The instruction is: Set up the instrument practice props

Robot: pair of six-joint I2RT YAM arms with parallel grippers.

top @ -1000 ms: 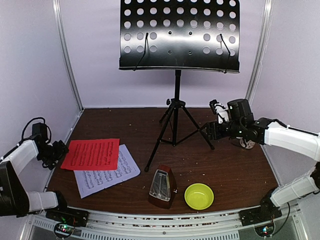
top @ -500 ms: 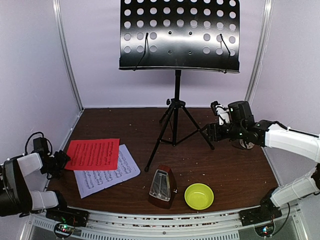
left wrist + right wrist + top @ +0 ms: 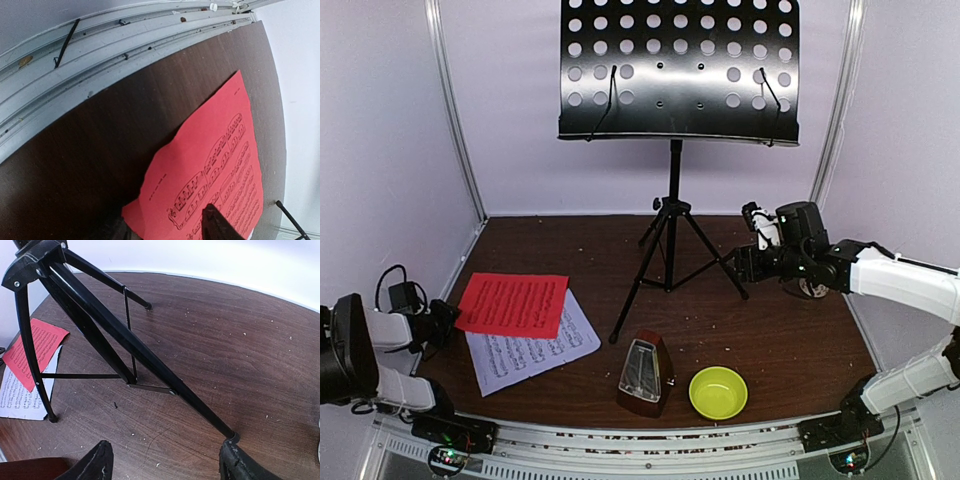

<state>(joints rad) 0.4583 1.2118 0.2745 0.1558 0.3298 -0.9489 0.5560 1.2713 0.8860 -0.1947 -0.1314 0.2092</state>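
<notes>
**Figure. Both arms at the practice props: left at the red sheet, right at the stand's foot**

The black music stand [image 3: 673, 200] is standing at the back middle of the brown table [image 3: 790, 340]. Its perforated desk [image 3: 678, 70] is facing the arms and its tripod legs are spreading over the tabletop. The red music sheet [image 3: 513, 304] is lying at the near left, overlapping the far left part of the white music sheet [image 3: 542, 350]. Both sheets are carrying printed staves of notes. A thin line of text near the red sheet's corner is too small to read. The brown pyramid metronome [image 3: 645, 373] is standing upright at the near middle. The yellow-green bowl [image 3: 718, 392] is sitting just to its right, not touching it.

The left gripper [image 3: 165, 229] is reaching in low from the table's left edge. Its fingers [image 3: 217, 226] are standing partly apart. One is lying over the red sheet's printed face and the other, blurred, is sitting beside the sheet's near corner, so that corner is lying between them. Whether they are pinching the paper cannot be told.

The right gripper [image 3: 165, 465] is hovering low by the stand's right front leg. Its fingers are spread wide and grasping nothing. The leg's foot [image 3: 231, 438] is resting on the table just ahead of one finger.
</notes>
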